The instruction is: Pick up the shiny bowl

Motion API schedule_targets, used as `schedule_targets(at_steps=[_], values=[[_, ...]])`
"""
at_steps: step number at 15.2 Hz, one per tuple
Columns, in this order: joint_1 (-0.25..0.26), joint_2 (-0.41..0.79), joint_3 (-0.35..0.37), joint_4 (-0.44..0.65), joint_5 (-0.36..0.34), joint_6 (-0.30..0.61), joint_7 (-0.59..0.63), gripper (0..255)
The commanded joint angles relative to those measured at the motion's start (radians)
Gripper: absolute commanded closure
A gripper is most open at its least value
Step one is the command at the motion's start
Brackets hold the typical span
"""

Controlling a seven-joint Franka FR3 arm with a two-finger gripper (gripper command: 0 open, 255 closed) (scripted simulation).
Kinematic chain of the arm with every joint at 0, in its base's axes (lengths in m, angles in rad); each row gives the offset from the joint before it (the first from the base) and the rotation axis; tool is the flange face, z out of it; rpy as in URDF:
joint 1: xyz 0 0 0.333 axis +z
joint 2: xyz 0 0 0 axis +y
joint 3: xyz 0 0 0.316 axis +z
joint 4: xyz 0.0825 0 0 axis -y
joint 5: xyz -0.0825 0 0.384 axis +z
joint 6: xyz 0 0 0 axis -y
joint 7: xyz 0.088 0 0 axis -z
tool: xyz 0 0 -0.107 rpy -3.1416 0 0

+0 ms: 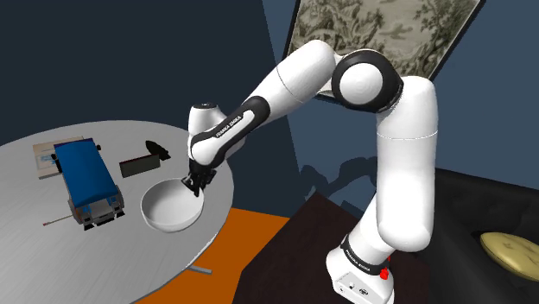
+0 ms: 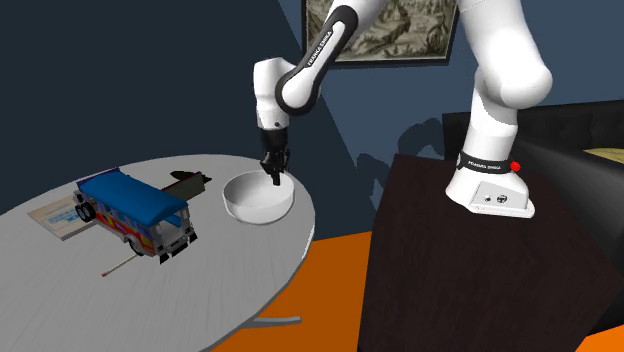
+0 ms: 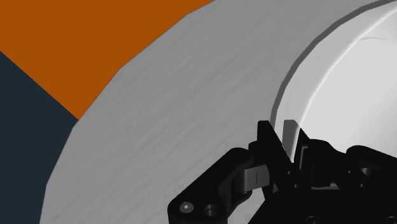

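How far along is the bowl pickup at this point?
Done: the approach. The hand is at the white bowl, straddling its near rim. In hand: the grasp. The wrist view shows the fingers closed on the rim, one outside and one inside. Left: the lift. The bowl looks to be resting on the grey table, beside the toy bus.

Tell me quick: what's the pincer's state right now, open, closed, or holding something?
Pincer: closed on the rim of the white bowl.

Blue-roofed toy bus [image 1: 89, 180] and flat book [image 1: 43, 158] — round grey table [image 1: 52, 259]
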Motion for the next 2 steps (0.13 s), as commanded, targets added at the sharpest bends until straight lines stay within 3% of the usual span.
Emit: schedule_targets(at_steps=[1, 2], values=[[-0.002, -0.015, 0.001, -0.004, 0.002, -0.011, -0.002, 255], [-0.002, -0.015, 0.001, -0.004, 0.002, -0.011, -0.002, 255]])
